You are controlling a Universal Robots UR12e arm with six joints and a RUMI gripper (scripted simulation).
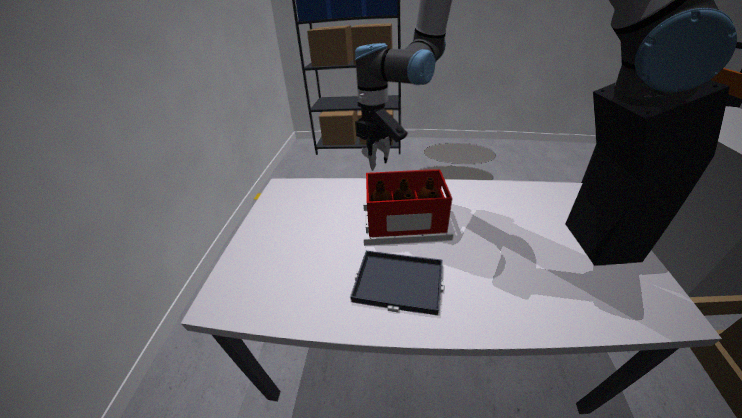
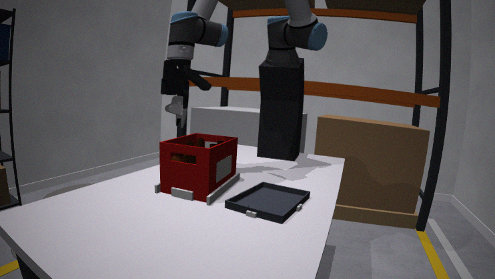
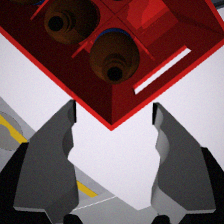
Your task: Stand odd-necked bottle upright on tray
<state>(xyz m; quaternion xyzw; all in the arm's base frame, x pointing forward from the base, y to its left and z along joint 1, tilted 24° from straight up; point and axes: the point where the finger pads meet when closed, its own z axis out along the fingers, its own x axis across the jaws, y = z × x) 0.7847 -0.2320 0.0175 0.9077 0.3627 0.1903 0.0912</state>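
Partner: Entry, jaws?

Me: I am holding my black-and-grey two-finger gripper (image 1: pixel 378 160) (image 2: pixel 181 124) (image 3: pixel 114 102) partly open, its two fingers standing apart and grasping zero bottles. I am hovering higher than the one red, open-topped plastic crate (image 1: pixel 408 218) (image 2: pixel 185 173) (image 3: pixel 112 117). In the wrist view, one crate corner is showing between my fingers.

Partner: Bottle count?

Me: From the top I am counting three brown, narrow-necked bottles (image 1: pixel 404 189) (image 3: pixel 114 57) by their necks, with two dark mouths also showing lower down. The wrist view is giving me two mouths plainly, and further bottles are being cut off by its upper edge. All those I am seeing are standing in the crate. Which one is having the odd neck, I cannot tell.

Partner: Tray?

Me: One dark grey, rectangular, low-rimmed tray (image 1: pixel 399 281) (image 2: pixel 268 201) is lying near the crate, with three small pale blocks (image 1: pixel 393 308) (image 2: pixel 251 213) sitting around it in the top view. One long pale strip (image 1: pixel 408 239) (image 2: pixel 223 188) is running along the crate's tray-facing side. One white table (image 1: pixel 290 280) (image 2: pixel 121 228) is bearing both crate and tray.
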